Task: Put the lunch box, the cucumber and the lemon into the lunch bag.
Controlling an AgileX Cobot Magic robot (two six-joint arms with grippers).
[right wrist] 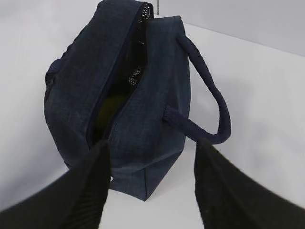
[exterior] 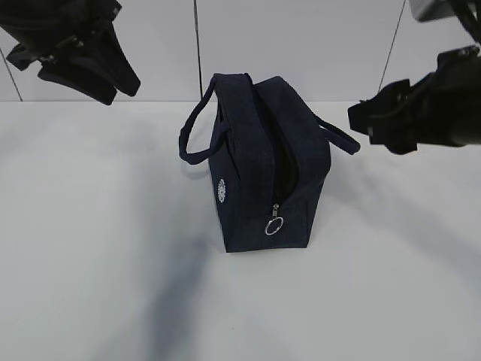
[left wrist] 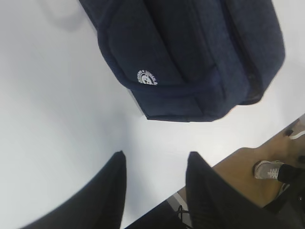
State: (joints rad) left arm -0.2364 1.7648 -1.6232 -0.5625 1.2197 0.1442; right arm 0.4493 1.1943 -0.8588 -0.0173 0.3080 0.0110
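Observation:
The dark navy lunch bag [exterior: 259, 173] stands upright mid-table, its white logo [exterior: 221, 189] facing left and its ring pull [exterior: 273, 226] hanging at the near end. The zipper gapes open along the top [right wrist: 125, 76]. Deep inside the gap sits a dull yellow-green shape [right wrist: 110, 109]; I cannot tell which item it is. The lunch box, cucumber and lemon are otherwise hidden. My left gripper [exterior: 120, 86] hangs high to the bag's left, open and empty [left wrist: 155, 160], with the bag [left wrist: 190, 57] beyond it. Raised to the bag's right is my right gripper [exterior: 364, 120], open and empty [right wrist: 151, 145].
One loop handle [exterior: 197, 128] droops left, the other [right wrist: 209, 102] arcs out to the right above the white table [exterior: 90, 248]. The table's edge [left wrist: 200, 176] runs near the left gripper, with wooden floor and a person's shoe [left wrist: 268, 169] beyond. A tiled wall [exterior: 301, 45] stands behind.

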